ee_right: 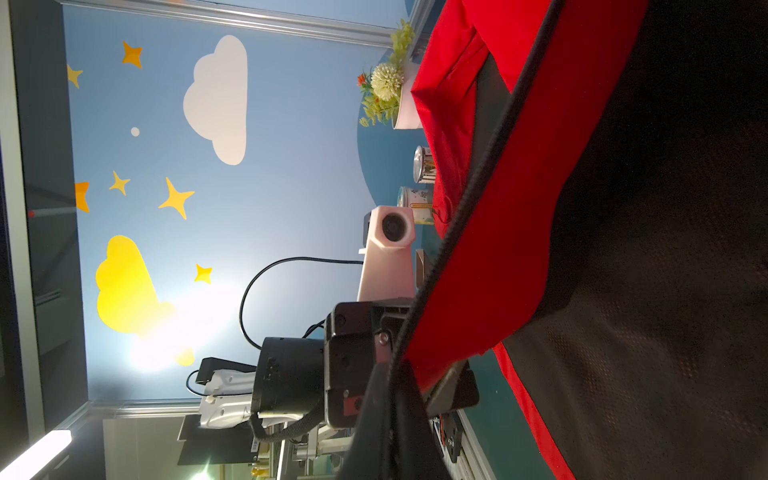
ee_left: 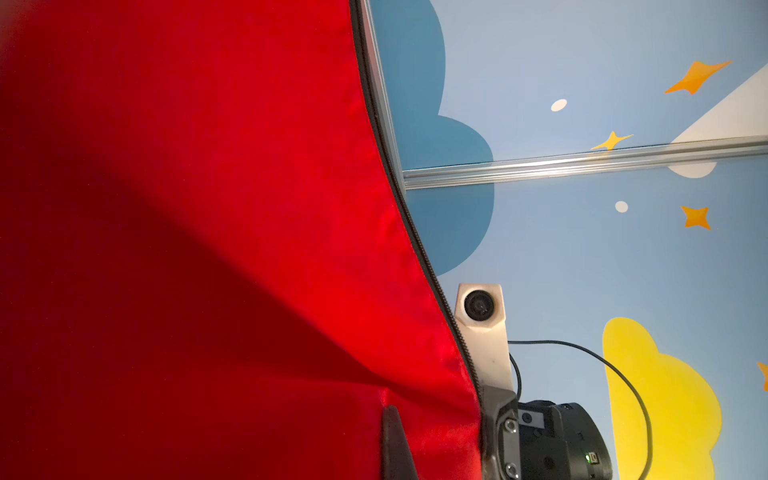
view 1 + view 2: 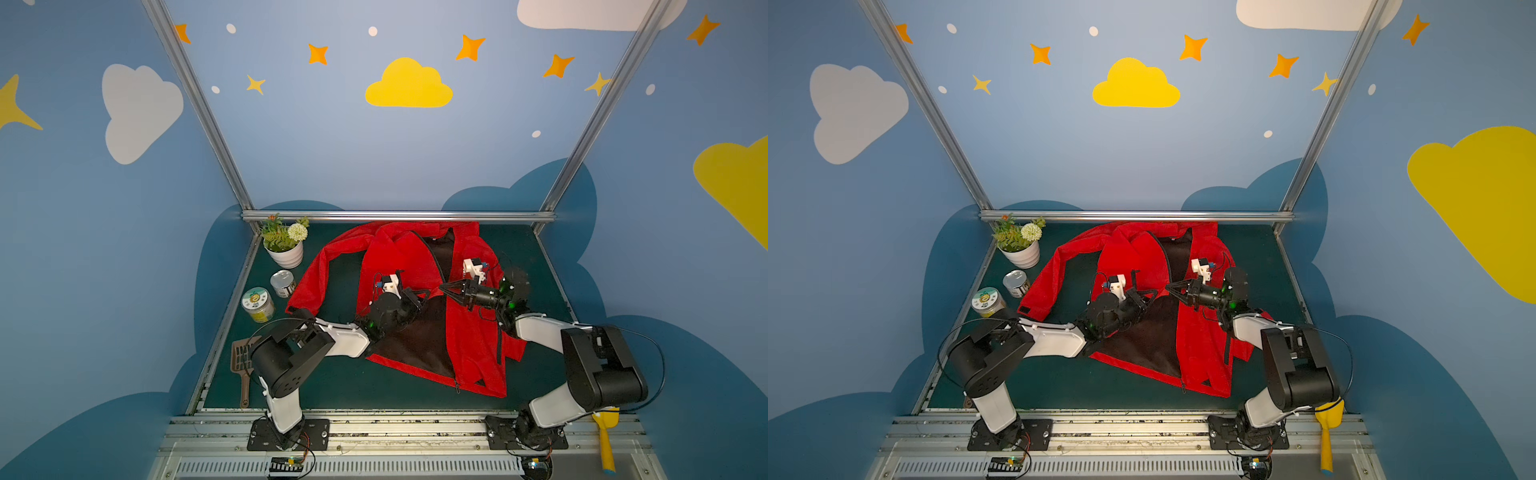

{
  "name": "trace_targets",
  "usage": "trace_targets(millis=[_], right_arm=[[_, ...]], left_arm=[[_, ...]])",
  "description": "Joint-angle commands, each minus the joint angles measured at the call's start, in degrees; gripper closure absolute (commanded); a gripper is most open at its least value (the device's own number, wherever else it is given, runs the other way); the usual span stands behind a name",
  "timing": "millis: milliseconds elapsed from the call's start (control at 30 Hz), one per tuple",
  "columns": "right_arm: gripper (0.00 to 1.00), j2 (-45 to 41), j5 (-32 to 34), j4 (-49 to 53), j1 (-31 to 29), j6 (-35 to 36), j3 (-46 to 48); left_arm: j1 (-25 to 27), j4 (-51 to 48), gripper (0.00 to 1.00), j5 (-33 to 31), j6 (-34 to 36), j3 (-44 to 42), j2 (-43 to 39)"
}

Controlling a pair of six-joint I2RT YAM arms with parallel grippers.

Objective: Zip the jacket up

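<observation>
The red jacket lies open on the dark green table, collar to the back, black lining showing between the front panels. Its front zipper is open all the way down to the hem, where a black pull hangs. My left gripper is shut on the raised left front panel; in the left wrist view one finger presses red cloth beside the zipper teeth. Close beside it, my right gripper is shut on the black zipper edge.
Along the table's left side stand a potted plant, a tin can and a green-lidded jar. A brown scoop lies by the left arm's base. A yellow toy shovel lies at the front right. A metal rail borders the back.
</observation>
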State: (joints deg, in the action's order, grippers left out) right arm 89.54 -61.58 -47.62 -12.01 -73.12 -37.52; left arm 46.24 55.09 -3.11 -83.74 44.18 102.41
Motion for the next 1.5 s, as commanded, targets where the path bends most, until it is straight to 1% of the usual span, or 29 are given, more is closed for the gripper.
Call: trace_targets(millis=[0,267,567,767,833,933,1233,1467], right_arm=[[1.0,2.74,-0.52,-4.93,-0.72,-1.65,-3.93],[1.0,7.2,0.63,-6.28,-2.04,-1.51,-3.63],[1.0,8.98,1.45,-3.39,-3.25,0.76,-3.69],[1.0,8.41,2.17,-1.45,-3.68,2.27,-2.76],[1.0,8.2,2.33,-1.19,-4.06,2.46,-2.43],[1.0,8.05,2.63,-1.35,-4.42,2.55,-1.83],[1.0,7.5,3.36,-2.39,-4.39,2.1,-1.35],[1.0,7.49,3.29,-1.36,-4.36,2.59,-1.33]], left_arm=[[-0.27,0.53,0.97,1.44,1.23,0.83,-1.48],[-0.52,0.69,0.97,1.88,1.17,1.1,-2.77],[-0.67,1.77,0.97,3.28,0.77,1.87,-2.21],[-0.79,1.1,0.96,2.63,1.01,1.83,-2.87],[-0.77,1.24,0.93,2.68,0.88,2.04,-2.63],[-0.71,2.09,0.85,2.45,0.3,2.05,-2.05],[-0.72,2.8,0.82,0.65,0.15,1.28,-2.74],[-0.68,3.89,0.69,0.48,-0.47,1.09,-2.28]])
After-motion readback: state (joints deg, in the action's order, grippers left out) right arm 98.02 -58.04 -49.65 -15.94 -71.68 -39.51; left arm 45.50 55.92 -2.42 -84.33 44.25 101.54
